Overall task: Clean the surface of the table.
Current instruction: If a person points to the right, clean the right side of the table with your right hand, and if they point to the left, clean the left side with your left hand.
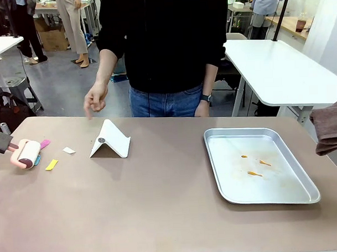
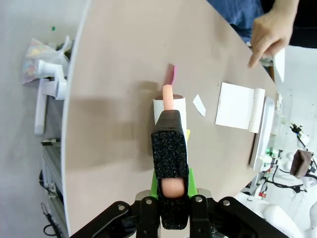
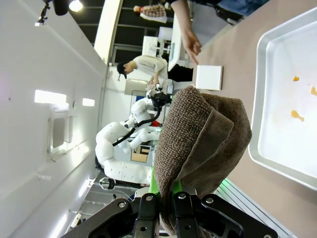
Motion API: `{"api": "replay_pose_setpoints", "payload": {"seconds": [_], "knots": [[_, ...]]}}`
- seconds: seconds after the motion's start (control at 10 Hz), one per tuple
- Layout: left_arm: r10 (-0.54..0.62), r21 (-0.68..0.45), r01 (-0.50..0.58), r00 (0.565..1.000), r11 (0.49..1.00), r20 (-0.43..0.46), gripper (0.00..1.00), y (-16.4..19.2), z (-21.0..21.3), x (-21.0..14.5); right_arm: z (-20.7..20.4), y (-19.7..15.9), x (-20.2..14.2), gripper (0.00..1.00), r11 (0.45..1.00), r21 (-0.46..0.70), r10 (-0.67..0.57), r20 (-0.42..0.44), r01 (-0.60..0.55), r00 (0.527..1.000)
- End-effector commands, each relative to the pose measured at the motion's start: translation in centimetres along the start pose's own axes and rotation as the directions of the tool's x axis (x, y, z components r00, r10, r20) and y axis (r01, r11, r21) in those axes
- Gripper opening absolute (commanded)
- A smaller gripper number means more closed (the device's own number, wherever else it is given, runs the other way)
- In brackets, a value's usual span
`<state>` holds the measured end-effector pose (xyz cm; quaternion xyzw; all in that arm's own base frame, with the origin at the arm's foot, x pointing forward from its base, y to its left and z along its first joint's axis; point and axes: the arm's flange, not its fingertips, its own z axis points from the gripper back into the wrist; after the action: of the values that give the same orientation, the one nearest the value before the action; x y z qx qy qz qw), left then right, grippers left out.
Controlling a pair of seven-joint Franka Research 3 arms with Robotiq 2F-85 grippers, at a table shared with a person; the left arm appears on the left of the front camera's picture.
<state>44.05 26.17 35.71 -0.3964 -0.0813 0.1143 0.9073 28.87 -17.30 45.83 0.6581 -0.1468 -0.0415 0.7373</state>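
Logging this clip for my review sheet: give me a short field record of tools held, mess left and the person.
left hand: shut on pink lint roller, at the table's left edge
right hand: shut on brown towel, at the right edge
mess: paper scraps beside the roller; orange smears in the tray
person's hand: pointing down, near the white stand

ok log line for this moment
left gripper: shut on pink lint roller | right gripper: shut on folded brown towel | brownish-taupe table: paper scraps by roller
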Motion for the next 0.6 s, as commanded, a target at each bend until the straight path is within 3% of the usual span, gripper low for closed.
{"api": "replay_pose_setpoints", "payload": {"seconds": [0.0,0.5], "knots": [[0.010,0.022,-0.010,1.000,1.000,0.002,0.21,-0.5,-1.8,-0.4,0.1,0.2,-0.1,0.03,1.000,0.011,0.003,-0.003,-0.003,1.000],[-0.102,0.061,0.100,0.995,0.993,0.014,0.21,-1.5,-5.7,-1.7,0.1,0.2,-0.1,0.03,1.000,0.011,0.003,-0.003,-0.003,1.000]]}}
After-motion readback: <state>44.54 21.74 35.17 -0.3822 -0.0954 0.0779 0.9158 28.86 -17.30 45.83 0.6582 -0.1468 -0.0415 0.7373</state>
